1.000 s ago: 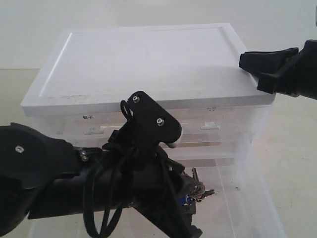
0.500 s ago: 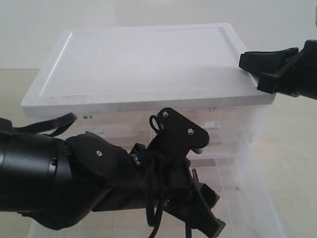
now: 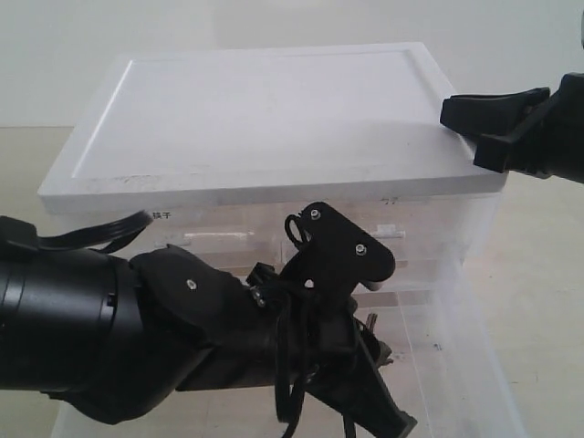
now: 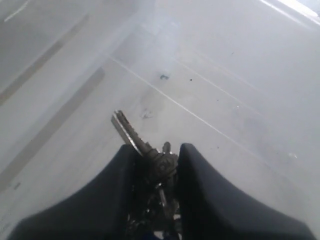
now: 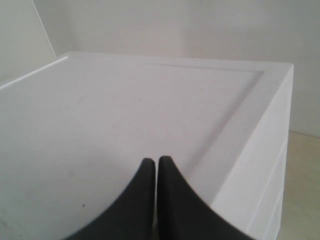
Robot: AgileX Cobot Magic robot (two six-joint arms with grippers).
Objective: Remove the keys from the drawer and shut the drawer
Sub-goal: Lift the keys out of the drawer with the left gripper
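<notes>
The keys (image 4: 152, 159), a bunch of silver metal keys, sit pinched between the two black fingers of my left gripper (image 4: 157, 152), with one key blade (image 4: 126, 131) sticking out past the tips. They hang just over the floor of the drawer (image 4: 225, 75). In the exterior view the left gripper (image 3: 388, 401) reaches down into the pulled-out translucent drawer (image 3: 465, 365), and a bit of the keys (image 3: 377, 344) shows beside it. My right gripper (image 3: 449, 111) is shut on nothing and rests at the right edge of the white cabinet top (image 5: 100, 110), with its fingertips (image 5: 152, 162) together.
The white cabinet (image 3: 274, 109) stands behind the open drawer, with two half-width labelled drawers (image 3: 388, 233) under its top. My bulky left arm (image 3: 109, 338) covers the drawer's left half. The beige tabletop (image 3: 538, 301) lies to the right.
My left arm has swung right and lower over the open drawer, and its wrist has turned. The keys now show at its fingers. The right arm has not moved.
</notes>
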